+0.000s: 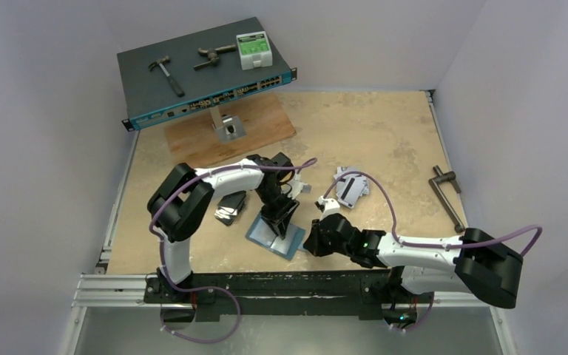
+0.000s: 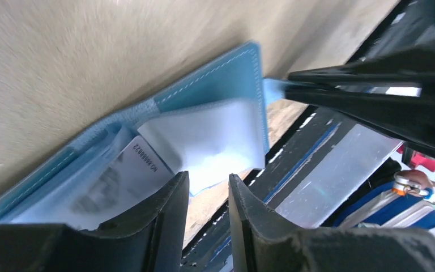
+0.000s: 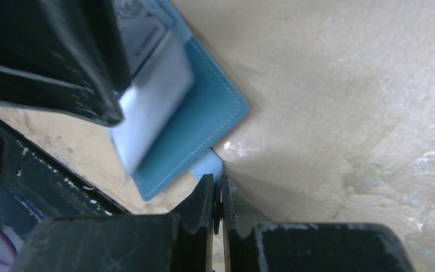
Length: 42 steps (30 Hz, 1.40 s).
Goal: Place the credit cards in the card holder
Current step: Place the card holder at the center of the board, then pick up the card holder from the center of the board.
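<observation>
The open teal card holder [image 1: 275,235] lies near the table [image 1: 384,140] front, its tab [image 3: 208,165] clenched by the right gripper [image 3: 216,187]. The left gripper [image 2: 207,184], slightly parted and empty, hovers over a grey card [image 2: 139,164] partly tucked inside. The card is best pushed squarely home with the tab pinned.

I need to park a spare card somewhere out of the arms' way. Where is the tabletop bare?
The widest bare table lies at the far middle, between the wooden board and the metal handle. Crowded: the near middle, where the left gripper and right gripper meet at the card holder, with cards beside.
</observation>
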### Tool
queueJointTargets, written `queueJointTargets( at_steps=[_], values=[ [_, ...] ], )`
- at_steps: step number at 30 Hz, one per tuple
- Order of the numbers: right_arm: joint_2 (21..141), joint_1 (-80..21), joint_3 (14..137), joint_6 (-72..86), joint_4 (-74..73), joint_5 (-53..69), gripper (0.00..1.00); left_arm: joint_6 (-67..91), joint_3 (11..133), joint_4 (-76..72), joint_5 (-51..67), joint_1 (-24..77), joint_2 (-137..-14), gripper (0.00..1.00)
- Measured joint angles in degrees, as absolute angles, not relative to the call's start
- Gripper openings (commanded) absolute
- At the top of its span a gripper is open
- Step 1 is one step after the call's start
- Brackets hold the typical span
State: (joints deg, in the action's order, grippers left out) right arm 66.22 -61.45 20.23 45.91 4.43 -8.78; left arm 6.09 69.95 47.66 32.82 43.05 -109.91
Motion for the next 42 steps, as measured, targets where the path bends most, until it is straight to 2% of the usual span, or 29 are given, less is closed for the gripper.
queueJointTargets(
  at_steps=[7, 9, 11, 15, 22, 23, 25, 28, 32, 36, 42],
  values=[
    [64.4, -61.3, 19.0, 47.9, 2.4, -9.8, 0.0, -0.6, 77.6, 52.2, 34.6, 41.2, -101.3, 0.36],
    [64.2, -61.0, 19.0, 48.6, 1.1, -9.9, 0.0, -2.8, 80.8, 55.2, 34.5, 40.0, -98.6, 0.4],
    [64.6, -60.7, 19.3, 49.7, -0.9, -9.8, 0.0, -4.2, 82.3, 56.6, 33.1, 38.7, -96.3, 0.39],
    [66.0, -60.4, 21.1, 51.6, -3.6, -9.8, 0.0, -5.6, 81.1, 57.7, 29.1, 35.9, -94.0, 0.38],
    [65.1, -60.4, 21.8, 56.1, -7.8, -10.1, 0.0, -7.1, 71.7, 55.1, 25.8, 34.7, -96.7, 0.37],
    [65.1, -60.4, 21.8, 56.8, -8.1, -10.2, 0.04, -7.1, 71.7, 54.9, 26.2, 34.7, -97.8, 0.37],
    [65.0, -60.4, 21.8, 57.9, -8.2, -10.5, 0.26, -7.0, 71.7, 54.5, 27.3, 34.6, -99.8, 0.37],
    [62.9, -60.4, 21.3, 59.2, -8.3, -10.3, 0.45, -6.4, 71.2, 53.1, 29.6, 34.3, -101.4, 0.37],
    [54.1, -60.4, 18.2, 59.9, -8.0, -9.7, 0.56, -5.5, 70.0, 51.0, 31.6, 34.2, -101.9, 0.36],
    [46.4, -60.0, 14.7, 60.0, -4.8, -9.4, 0.62, -5.1, 69.1, 49.7, 31.5, 34.4, -102.7, 0.36],
    [47.4, -56.8, 12.3, 58.9, 2.1, -7.2, 0.69, -5.0, 68.6, 48.8, 31.3, 35.1, -104.1, 0.35]
  ],
)
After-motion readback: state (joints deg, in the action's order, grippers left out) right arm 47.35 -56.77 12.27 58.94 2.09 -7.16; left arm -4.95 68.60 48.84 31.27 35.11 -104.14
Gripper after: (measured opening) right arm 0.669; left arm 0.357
